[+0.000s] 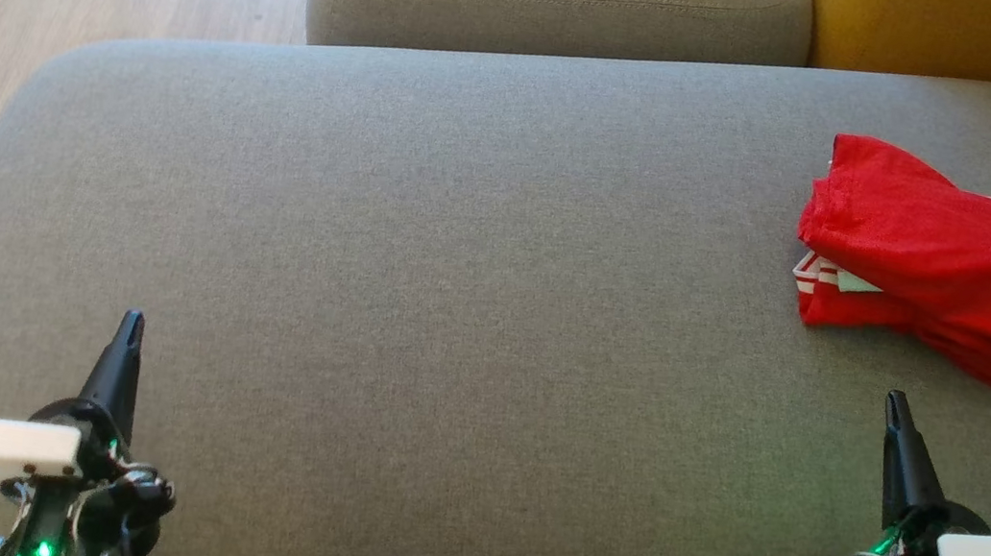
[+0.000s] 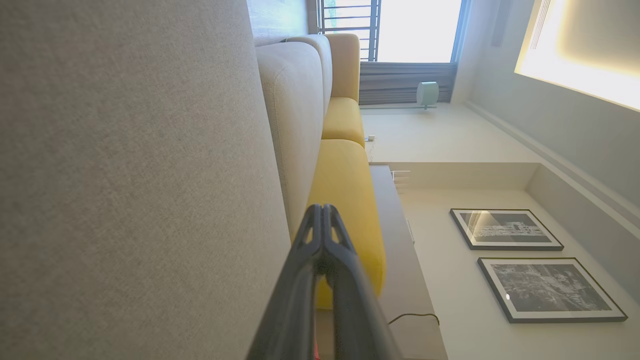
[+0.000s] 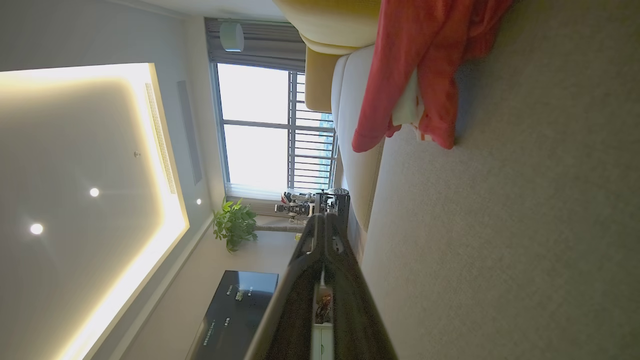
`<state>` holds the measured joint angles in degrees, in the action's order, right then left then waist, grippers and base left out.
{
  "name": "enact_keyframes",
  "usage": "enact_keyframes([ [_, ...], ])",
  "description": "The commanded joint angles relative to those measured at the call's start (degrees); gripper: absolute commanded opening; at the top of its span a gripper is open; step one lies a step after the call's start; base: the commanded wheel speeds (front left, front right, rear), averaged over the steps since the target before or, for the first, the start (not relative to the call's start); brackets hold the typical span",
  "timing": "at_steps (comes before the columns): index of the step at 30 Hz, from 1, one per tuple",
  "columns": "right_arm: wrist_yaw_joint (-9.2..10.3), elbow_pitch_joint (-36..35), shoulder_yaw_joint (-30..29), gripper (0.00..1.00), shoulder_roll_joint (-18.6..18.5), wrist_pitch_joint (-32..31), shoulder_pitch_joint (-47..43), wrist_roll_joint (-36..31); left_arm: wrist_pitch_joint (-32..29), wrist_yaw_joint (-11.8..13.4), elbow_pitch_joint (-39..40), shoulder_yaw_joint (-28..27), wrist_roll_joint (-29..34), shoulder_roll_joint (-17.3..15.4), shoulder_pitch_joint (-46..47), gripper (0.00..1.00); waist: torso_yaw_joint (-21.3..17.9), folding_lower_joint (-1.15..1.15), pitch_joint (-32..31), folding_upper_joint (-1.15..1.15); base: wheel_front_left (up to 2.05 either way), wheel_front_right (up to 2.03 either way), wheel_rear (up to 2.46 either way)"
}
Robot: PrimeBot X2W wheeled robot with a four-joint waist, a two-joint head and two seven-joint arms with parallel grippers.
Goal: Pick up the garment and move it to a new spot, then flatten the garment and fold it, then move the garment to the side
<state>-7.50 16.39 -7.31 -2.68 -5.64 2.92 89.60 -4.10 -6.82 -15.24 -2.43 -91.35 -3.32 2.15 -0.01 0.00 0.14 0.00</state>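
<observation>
Folded red garment [image 1: 948, 264] was seen at grey seat cushion's [image 1: 459, 263] right side | left gripper [image 1: 130, 324], right gripper [image 1: 896, 402] were pressed together, empty | set-aside judged done; fold best left undisturbed

Head camera above sofa seat [image 1: 459, 263]; wrist cameras sideways, low along it.

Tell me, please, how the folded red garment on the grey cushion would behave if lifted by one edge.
The red garment would probably flop and unfold: its layers sag in soft, rounded folds. It looks light, thin cloth hardly denting the grey cushion. Pushed, it would likely bunch rather than slide, since the cushion's weave looks rough.
</observation>
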Motion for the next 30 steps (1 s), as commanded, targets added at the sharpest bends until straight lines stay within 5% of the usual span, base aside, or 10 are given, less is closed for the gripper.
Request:
enact_keyframes([
  [1,0.01,-2.3,0.9,0.00,-0.2,-0.5,3.2,1.4,-0.5,-0.5,1.5,-2.0,-1.3,-0.9,3.7,0.00,0.0,0.00,0.0,0.00,0.00,0.00,0.00],
  [30,0.01,-2.4,0.8,0.00,-0.2,-0.8,3.3,2.6,-1.3,-0.7,1.2,-2.7,-1.9,-0.5,3.9,0.00,0.0,0.00,0.0,0.00,0.00,0.00,0.00],
])
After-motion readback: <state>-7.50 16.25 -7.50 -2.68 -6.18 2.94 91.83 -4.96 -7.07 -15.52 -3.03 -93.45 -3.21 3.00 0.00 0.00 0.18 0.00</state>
